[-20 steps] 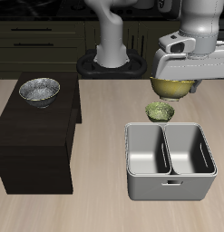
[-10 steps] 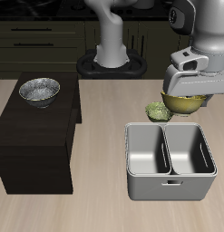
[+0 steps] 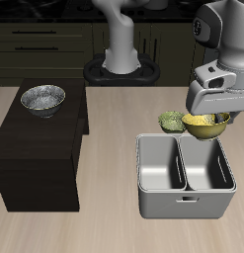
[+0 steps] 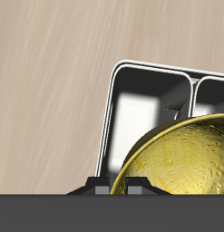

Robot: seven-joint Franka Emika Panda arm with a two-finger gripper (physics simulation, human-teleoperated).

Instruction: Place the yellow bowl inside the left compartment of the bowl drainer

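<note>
Tool (image 3: 206,117) pinched on rim of small glossy yellow-gold bowl (image 3: 205,123), above back edge of grey metal two-well bowl drainer (image 3: 185,203). Prob. light, rigid, slick; rim grip could slip.

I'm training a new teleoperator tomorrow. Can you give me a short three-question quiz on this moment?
1. True or false: the yellow bowl already rests inside the bowl drainer.
2. Which bowl sits on the dark cabinet? A) green bowl B) silver-grey bowl C) yellow bowl
3. Fill in: the green bowl stands on the table just behind the ____.

Key:
1. False: the end effector holds it above the drainer's back rim.
2. B, the silver-grey bowl.
3. Bowl drainer.
</note>
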